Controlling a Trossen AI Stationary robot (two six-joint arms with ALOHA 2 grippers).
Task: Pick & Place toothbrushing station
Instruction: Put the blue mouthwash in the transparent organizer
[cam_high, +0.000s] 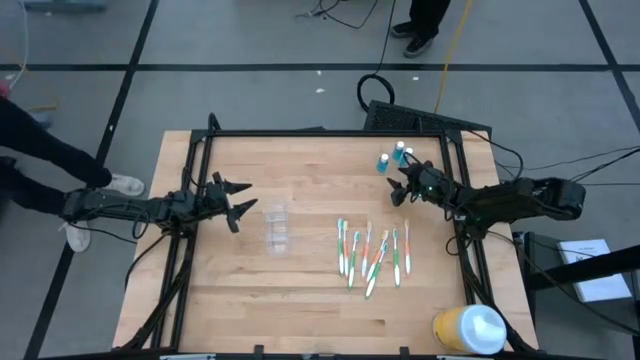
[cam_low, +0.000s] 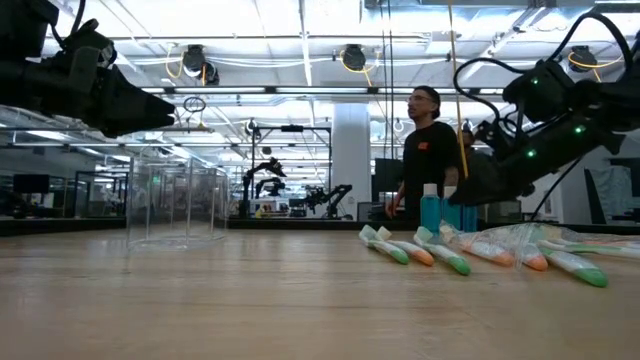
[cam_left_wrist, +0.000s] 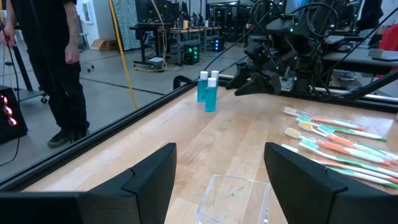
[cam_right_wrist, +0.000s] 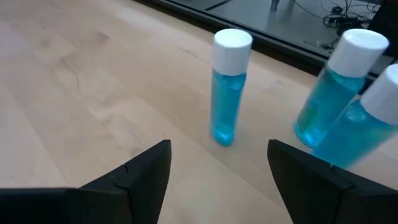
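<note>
**A:** What's hard to make out?

**B:** The clear cup (cam_high: 278, 227). From above it is only a faint outline on the worktop (cam_high: 300, 300), and the left wrist view cuts off everything but its rim. The right wrist view shows three blue white-capped tubes (cam_right_wrist: 225, 87), while from above I can separate only two or three caps near the far right corner.

**A:** And the toothbrushes?

**B:** The toothbrushes (cam_high: 372, 252) are thin, green, orange and white, and lie loosely side by side right of the cup, some overlapping, so an exact count is unsure.

**A:** The claws?

**B:** The left claw (cam_high: 243, 210) hovers just left of the cup, fingers apart, holding nothing. The right claw (cam_high: 397, 188) hangs just beside the tubes, fingers also apart, empty. A yellow white-lidded container (cam_high: 468, 329) sits at the near right corner.
</note>
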